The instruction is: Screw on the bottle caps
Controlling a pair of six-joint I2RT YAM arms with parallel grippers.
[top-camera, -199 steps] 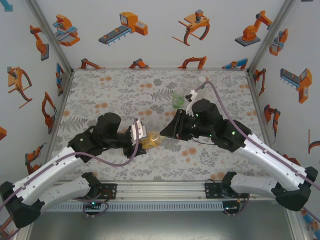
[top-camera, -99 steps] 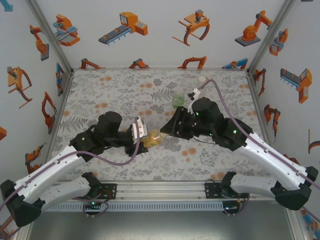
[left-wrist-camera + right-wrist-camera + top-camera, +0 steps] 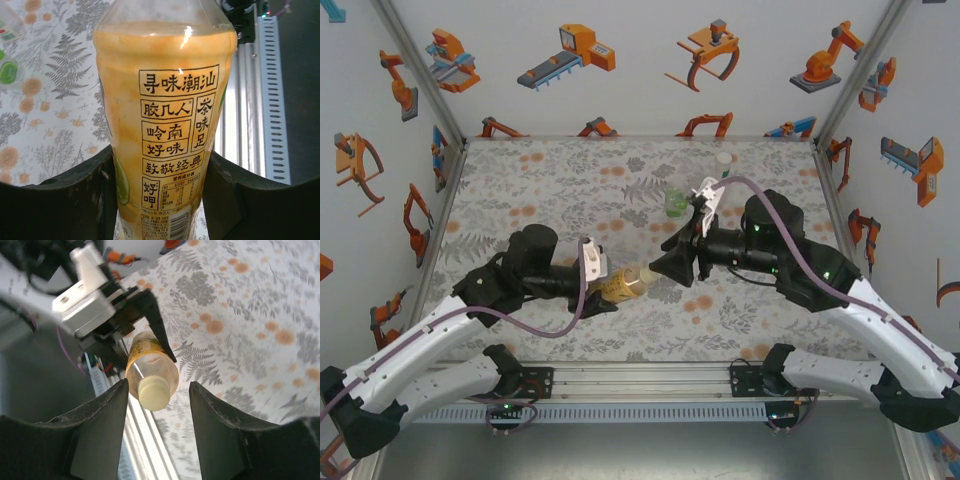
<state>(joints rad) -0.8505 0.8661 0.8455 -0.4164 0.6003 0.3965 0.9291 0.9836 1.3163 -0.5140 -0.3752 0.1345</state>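
The left fingers point(image 3: 75, 200) hold the yellow bottle point(image 3: 165, 125) tight between them, its top pointed at the right fingers point(image 3: 100, 435), which stand apart with the pale cap point(image 3: 154, 392) just ahead of their gap, untouched, likely to twist it.

The right hand point(image 3: 661, 268) opened its jaws, let go of the pale cap point(image 3: 153, 392) on the yellow bottle point(image 3: 619, 288), and rose and turned, staying just beside the cap.
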